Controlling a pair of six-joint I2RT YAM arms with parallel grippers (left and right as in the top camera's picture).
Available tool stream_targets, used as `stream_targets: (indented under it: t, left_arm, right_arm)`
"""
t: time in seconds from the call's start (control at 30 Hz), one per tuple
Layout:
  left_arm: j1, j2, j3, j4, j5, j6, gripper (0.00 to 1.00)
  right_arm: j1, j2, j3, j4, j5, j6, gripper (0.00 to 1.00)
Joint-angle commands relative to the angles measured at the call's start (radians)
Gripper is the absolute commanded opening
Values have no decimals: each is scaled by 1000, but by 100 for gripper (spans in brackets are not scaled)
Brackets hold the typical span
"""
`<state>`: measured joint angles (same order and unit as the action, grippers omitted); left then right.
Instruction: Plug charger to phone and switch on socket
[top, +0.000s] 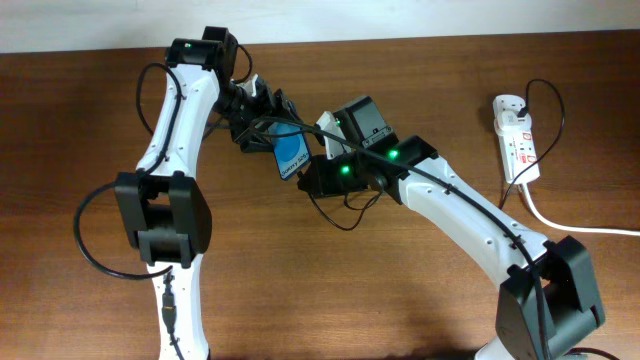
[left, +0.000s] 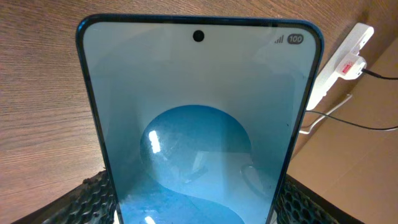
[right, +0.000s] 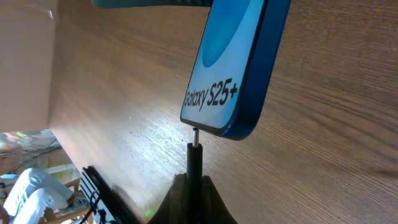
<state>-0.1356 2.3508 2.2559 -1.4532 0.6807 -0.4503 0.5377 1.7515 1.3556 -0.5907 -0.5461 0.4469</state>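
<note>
My left gripper (top: 268, 130) is shut on the phone (top: 290, 156) and holds it above the table; its blue screen fills the left wrist view (left: 199, 124), between my finger pads. My right gripper (right: 194, 186) is shut on the charger's black plug (right: 195, 158). The plug's metal tip touches the phone's bottom edge (right: 214, 129), which reads "Galaxy S25+". In the overhead view the right gripper (top: 318, 172) sits just right of the phone. The thin charger cable (top: 345, 215) loops below it. The white socket (top: 517, 138) lies far right with a red switch (left: 349, 65).
A thick white cord (top: 570, 225) runs from the socket to the right edge. A thin black cable (top: 545, 105) is plugged into the socket's top. Both arm bases stand at the front of the wooden table (top: 330, 290).
</note>
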Motion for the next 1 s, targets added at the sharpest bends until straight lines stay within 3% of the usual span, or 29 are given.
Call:
stream_targets:
  t: [0.0,0.97]
  left_arm:
    - [-2,-1,22,2,37,3,0]
    - [-2,-1,22,2,74,48,0]
  right_arm:
    - [5,8,2,-1,5,8,4]
    - [2,24,-4,23,9,34,4]
